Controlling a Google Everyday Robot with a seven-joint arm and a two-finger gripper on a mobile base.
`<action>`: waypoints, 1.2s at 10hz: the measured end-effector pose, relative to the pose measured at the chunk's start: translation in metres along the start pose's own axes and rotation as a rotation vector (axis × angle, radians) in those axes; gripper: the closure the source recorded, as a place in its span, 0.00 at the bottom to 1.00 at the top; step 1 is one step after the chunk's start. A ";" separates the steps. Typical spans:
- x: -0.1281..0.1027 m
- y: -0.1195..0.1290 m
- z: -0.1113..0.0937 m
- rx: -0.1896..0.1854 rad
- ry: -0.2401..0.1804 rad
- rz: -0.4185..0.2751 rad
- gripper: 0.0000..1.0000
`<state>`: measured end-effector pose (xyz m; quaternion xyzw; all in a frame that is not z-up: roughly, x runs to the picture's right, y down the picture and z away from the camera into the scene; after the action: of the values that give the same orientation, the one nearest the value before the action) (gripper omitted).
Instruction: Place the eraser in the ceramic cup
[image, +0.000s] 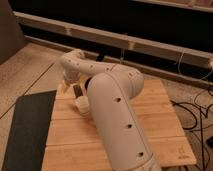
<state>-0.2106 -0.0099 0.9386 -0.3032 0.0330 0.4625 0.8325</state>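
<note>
The ceramic cup was set on the bench, near its left edge. The eraser was seen just behind the cup, close against it. The gripper was positioned at the bench's rear left corner, just behind and above the eraser. The arm was stretched across the bench to the right of the cup. A mat was laid along the bench's left edge, and cables were strewn on the floor to its right.

Dim, warm light is falling from above on the pale wooden slatted table and glowing softly on the big cream-white robot arm; the gripper is hanging in shadow beneath the bent wrist, while the black back wall is lying unlit
</note>
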 end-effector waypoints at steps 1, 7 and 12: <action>0.001 -0.004 0.002 0.003 0.010 0.013 0.35; 0.001 -0.015 0.019 -0.017 0.055 0.076 0.35; 0.002 -0.023 0.032 -0.024 0.095 0.092 0.35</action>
<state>-0.1985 0.0001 0.9744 -0.3330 0.0807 0.4859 0.8040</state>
